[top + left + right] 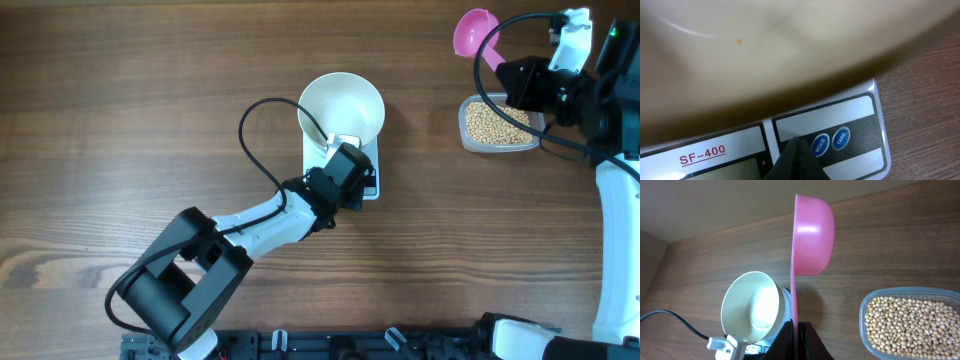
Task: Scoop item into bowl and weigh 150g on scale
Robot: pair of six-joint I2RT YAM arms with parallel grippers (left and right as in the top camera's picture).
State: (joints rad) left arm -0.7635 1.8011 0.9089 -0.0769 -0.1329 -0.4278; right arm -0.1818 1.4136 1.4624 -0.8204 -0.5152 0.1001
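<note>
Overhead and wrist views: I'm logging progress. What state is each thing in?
bowl: empty, sitting on the scale.
scale: carries the bowl; display unreadable.
beans: in the clear tub.
clear tub: uncovered.
pink scoop: looks empty, held by its handle.
left gripper: shut, tips at the scale's buttons.
right gripper: shut on pink scoop.

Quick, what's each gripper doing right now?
Left gripper: closed, empty, tips by the scale buttons.
Right gripper: closed on the handle of the pink scoop.
</note>
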